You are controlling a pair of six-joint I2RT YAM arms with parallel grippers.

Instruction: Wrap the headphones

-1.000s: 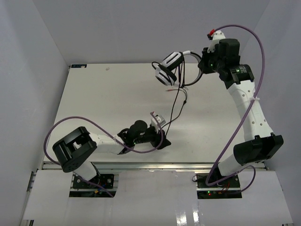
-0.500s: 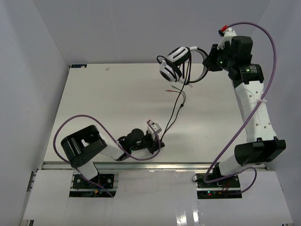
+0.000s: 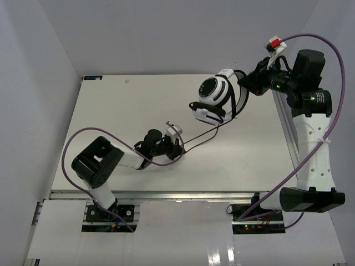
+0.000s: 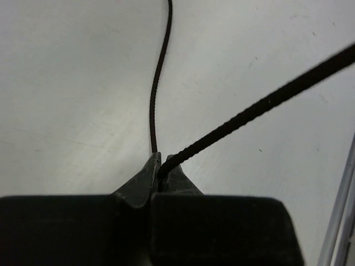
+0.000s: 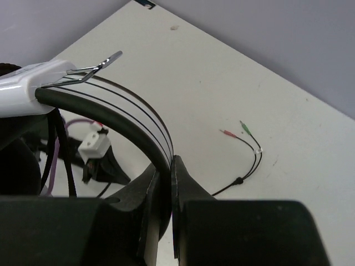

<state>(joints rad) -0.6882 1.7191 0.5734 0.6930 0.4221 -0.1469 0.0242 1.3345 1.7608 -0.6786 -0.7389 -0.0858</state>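
While the headphones (image 3: 213, 91) hang, purple cable (image 3: 94, 129) loops beside their cord (image 4: 266, 102).

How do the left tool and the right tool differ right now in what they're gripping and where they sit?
The left tool pinches the thin black cord; the right tool clamps the headband of the headphones. The left tool sits low near the middle of the table; the right tool is raised at the far right, holding the headphones off the table. Both are shut.
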